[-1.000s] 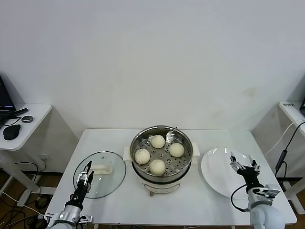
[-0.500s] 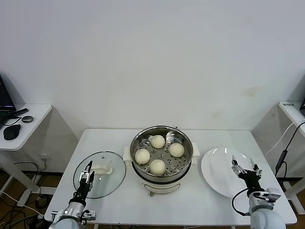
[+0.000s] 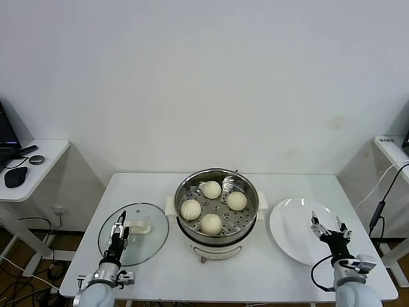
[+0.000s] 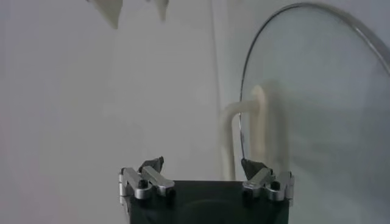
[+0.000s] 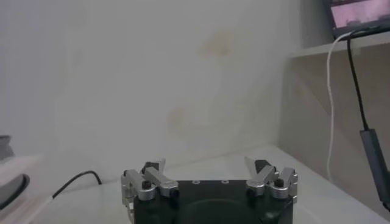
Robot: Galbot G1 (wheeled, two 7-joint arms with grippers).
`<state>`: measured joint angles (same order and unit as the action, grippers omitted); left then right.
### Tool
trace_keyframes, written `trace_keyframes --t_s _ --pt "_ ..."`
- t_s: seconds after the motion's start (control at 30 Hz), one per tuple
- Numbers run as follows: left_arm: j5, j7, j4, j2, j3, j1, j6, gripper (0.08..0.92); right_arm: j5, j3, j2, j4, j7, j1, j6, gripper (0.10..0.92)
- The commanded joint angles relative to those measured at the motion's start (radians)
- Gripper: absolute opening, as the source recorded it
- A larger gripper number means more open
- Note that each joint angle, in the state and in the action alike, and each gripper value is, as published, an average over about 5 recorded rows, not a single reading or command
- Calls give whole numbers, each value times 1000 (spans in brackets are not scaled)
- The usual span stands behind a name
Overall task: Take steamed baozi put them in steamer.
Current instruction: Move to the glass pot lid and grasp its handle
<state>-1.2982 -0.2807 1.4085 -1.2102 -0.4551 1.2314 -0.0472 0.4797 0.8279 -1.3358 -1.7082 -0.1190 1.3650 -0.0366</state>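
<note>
Steamed baozi (image 3: 211, 206): all four in steamer (image 3: 217, 212), bench centre. Left claw (image 3: 119, 231) and right claw (image 3: 330, 228) wide, empty, near front edge. Risk: left clips glass lid (image 3: 133, 233).

I see my left hand (image 3: 119, 231) has moved slightly forward and down and now points almost level over the middle of the round glass lid (image 3: 144, 246). My right hand (image 3: 327, 225) has pulled back slightly over the flat white plate (image 3: 289, 225).
</note>
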Motion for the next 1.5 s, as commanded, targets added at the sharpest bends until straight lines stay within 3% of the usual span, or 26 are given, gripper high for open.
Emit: trace_keyframes --t_s 0.03,0.47,0.77,1.17,1.33,1.5 --pt "2 11 -62 -6 6 -75 -31 823 -1 1 -2 17 -1 -4 4 823" --pt "17 24 -148 -21 41 -160 -39 823 -14 3 -12 40 -2 -14 8 823" --pt "35 32 -138 -15 48 -163 -50 808 -19 9 -13 48 -3 -12 11 823" --pt "43 52 -111 -26 26 -150 -59 487 -32 2 -19 46 -5 -6 15 823" --pt "74 89 -7 -48 -1 -105 -124 340 -33 0 -19 44 -6 -4 18 823" --pt "51 155 163 -75 -21 -41 -276 210 -30 -4 -20 39 -6 -4 18 823"
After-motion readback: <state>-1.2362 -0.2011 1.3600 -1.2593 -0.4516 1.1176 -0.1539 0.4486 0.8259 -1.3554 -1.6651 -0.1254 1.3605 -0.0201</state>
